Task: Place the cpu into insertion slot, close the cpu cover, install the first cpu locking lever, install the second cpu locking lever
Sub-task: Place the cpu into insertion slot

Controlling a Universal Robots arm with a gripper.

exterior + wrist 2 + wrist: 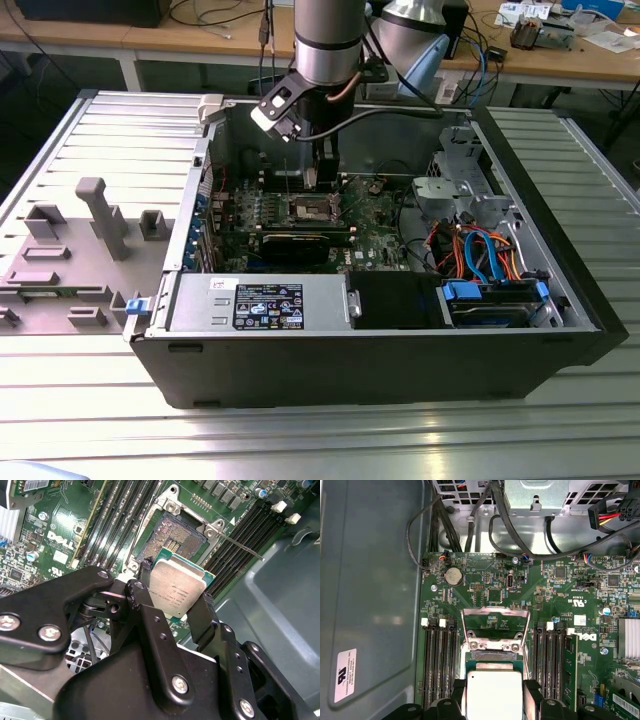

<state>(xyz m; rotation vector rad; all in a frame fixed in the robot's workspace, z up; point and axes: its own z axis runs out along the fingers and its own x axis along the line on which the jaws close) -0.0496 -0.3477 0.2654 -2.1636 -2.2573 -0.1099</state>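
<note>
My gripper [174, 595] is shut on the cpu [172, 586], a flat square chip with a silver-grey top, held by two opposite edges between black fingers [532, 700]. The cpu [492, 692] hangs a little above the green board, partly over the near edge of the insertion slot [175, 537], whose dark pin field lies bare. The cpu cover [495, 611] stands tilted up on the far side of the slot. A thin metal locking lever [240, 546] sticks out beside the slot. In the exterior view my gripper [322, 180] hovers just over the insertion slot [310, 208] inside the open computer case.
Long black memory slots [440, 665] flank the socket on both sides. A black graphics card [300, 243] and power supply [260, 302] lie nearer the case front, and cables and a drive cage [480, 250] are at the exterior view's right. Grey fixtures [95, 215] stand on the table at its left.
</note>
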